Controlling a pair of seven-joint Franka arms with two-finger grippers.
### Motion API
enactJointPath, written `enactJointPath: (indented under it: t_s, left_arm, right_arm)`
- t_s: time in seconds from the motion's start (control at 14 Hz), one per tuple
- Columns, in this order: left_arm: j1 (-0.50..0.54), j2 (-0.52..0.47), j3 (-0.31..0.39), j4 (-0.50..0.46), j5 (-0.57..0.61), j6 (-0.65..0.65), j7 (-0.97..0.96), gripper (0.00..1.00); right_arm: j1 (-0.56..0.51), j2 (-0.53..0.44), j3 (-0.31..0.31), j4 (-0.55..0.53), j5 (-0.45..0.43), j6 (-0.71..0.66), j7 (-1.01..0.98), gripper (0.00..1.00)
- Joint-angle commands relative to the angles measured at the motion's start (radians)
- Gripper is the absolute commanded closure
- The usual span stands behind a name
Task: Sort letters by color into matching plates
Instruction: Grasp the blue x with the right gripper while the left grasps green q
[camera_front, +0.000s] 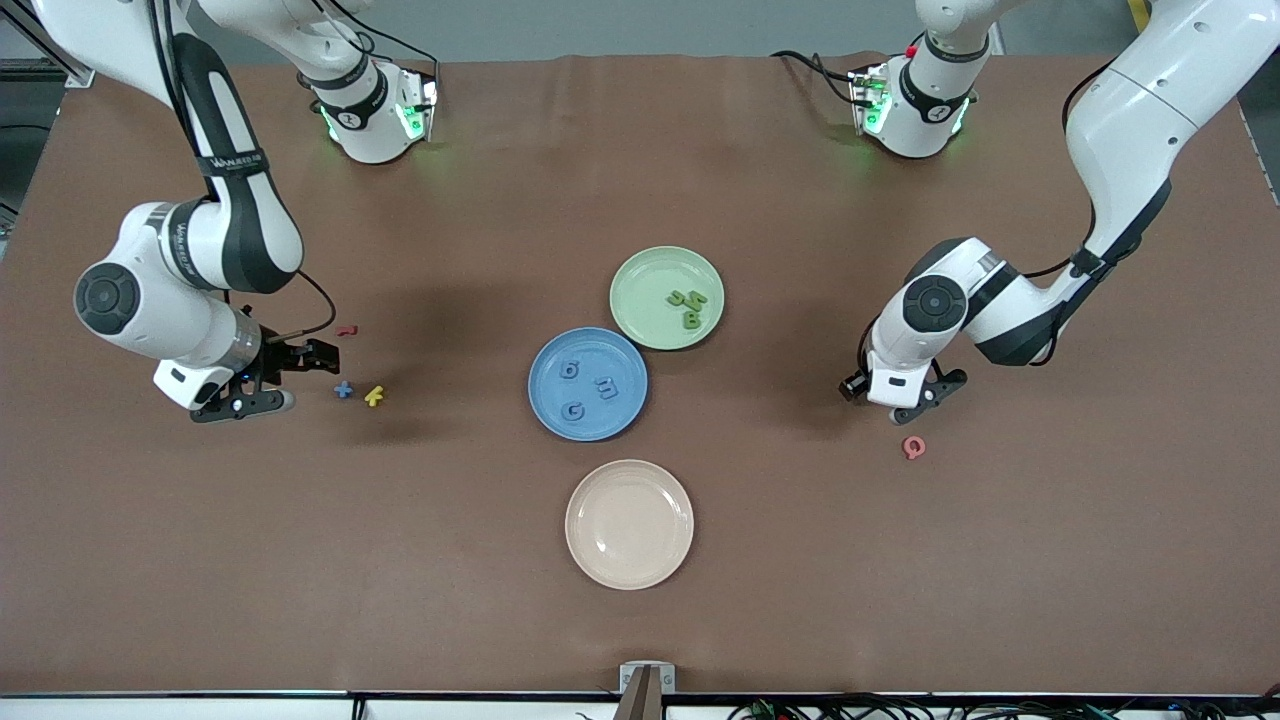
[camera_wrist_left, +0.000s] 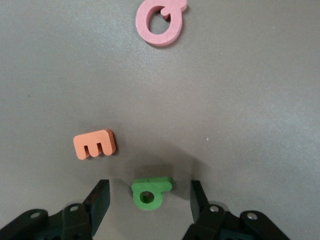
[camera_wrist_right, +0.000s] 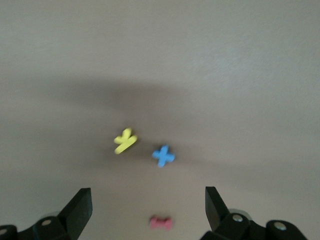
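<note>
My left gripper (camera_front: 925, 398) is open and low over the table at the left arm's end. In the left wrist view a green letter (camera_wrist_left: 150, 192) lies on the table between its fingertips (camera_wrist_left: 150, 201), untouched. An orange letter (camera_wrist_left: 95, 144) lies beside it and a pink letter (camera_wrist_left: 161, 22) (camera_front: 913, 446) farther off. My right gripper (camera_front: 290, 378) (camera_wrist_right: 148, 207) is open above the table at the right arm's end, near a dark red letter (camera_front: 346, 329) (camera_wrist_right: 161, 222), a blue letter (camera_front: 344, 389) (camera_wrist_right: 163, 155) and a yellow letter (camera_front: 374, 396) (camera_wrist_right: 125, 141). The blue plate (camera_front: 545, 400) holds three blue letters. The green plate (camera_front: 640, 285) holds three green letters.
A cream plate (camera_front: 629, 523) stands empty, nearer to the front camera than the blue plate. The blue and green plates touch at mid-table. The green and orange letters are hidden under my left gripper in the front view.
</note>
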Motion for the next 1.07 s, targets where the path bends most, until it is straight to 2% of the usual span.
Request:
enactJointPath:
  t_s: [0.0,0.21,0.36,0.78,1.0]
  left_arm:
    - [0.013,0.003,0.001,-0.011,0.029,0.026,-0.018,0.30]
    - [0.013,0.010,0.001,-0.011,0.029,0.031,-0.018,0.32]
    - [0.013,0.017,0.003,-0.011,0.029,0.037,-0.018,0.37]
    - [0.010,0.022,0.006,-0.008,0.030,0.039,-0.007,0.79]
    - [0.010,0.013,0.004,-0.005,0.032,0.039,-0.001,0.93]
  right_arm:
    - [-0.019,0.027,0.021,-0.068,-0.006,0.121,-0.012,0.00]
    - [-0.019,0.091,0.021,-0.069,-0.006,0.176,-0.012,0.00]
    - [-0.019,0.125,0.021,-0.069,-0.006,0.199,-0.012,0.00]
    - [-0.021,0.196,0.022,-0.055,-0.006,0.273,-0.012,0.02]
    - [-0.019,0.196,0.022,-0.052,-0.006,0.268,-0.012,0.19]
